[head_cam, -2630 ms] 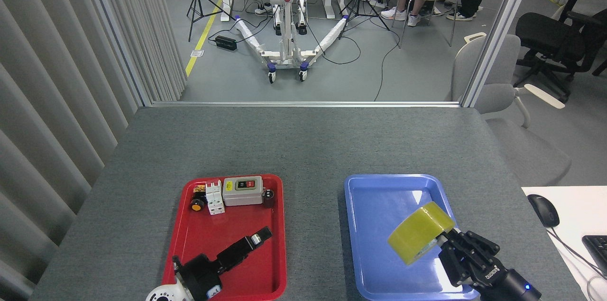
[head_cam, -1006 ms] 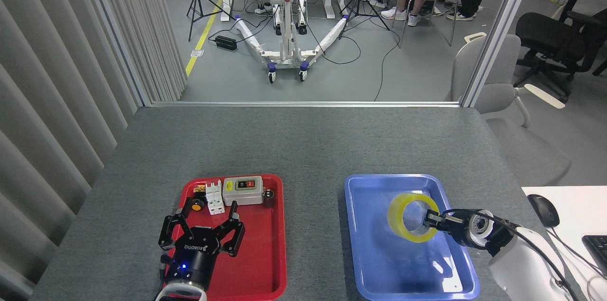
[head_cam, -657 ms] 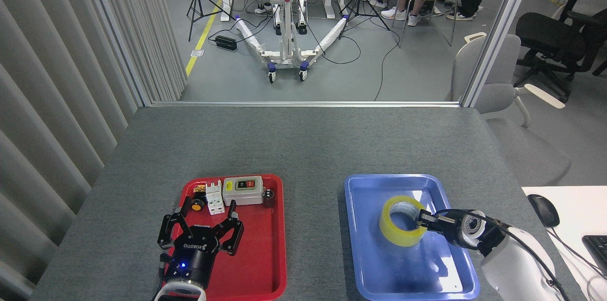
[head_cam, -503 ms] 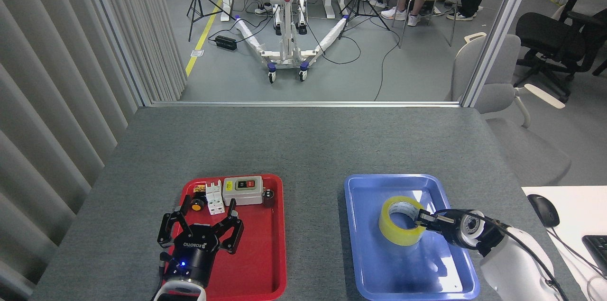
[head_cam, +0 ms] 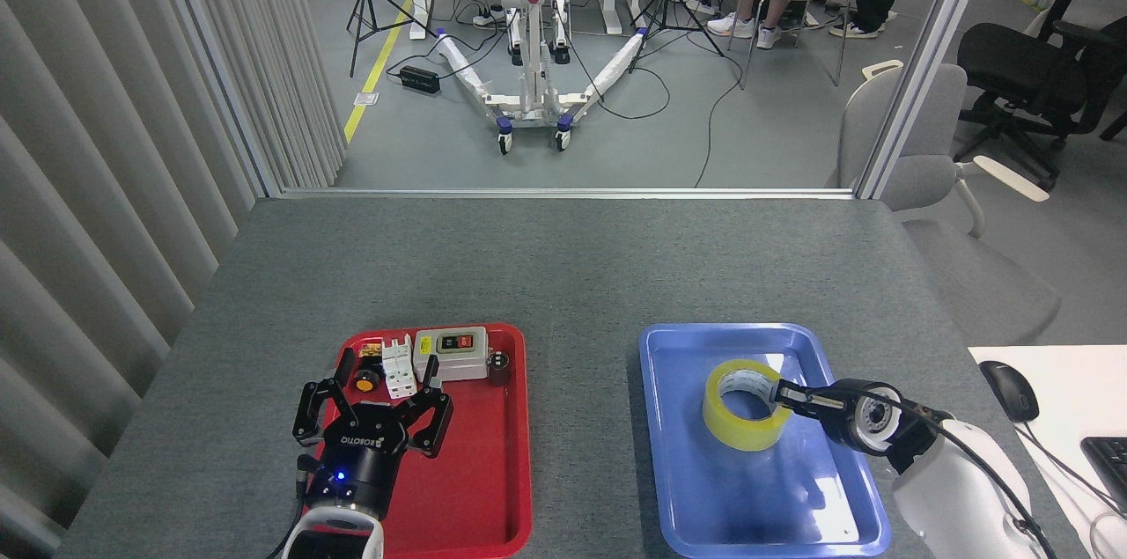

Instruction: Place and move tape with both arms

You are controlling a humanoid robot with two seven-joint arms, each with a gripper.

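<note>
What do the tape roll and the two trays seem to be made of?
The tape roll: translucent yellow plastic film, glossy, wound on a white core, probably cardboard. The blue tray and the red tray: most likely moulded plastic, smooth and shiny, with rounded rims and light reflections on the blue one.

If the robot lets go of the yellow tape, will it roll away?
Probably not. The tape seems to lie flat, hole up, in the blue tray, so it should sit still. Tipped on edge, its round shape would likely roll. The right gripper pinches its wall, which looks stiff, not squashed.
</note>
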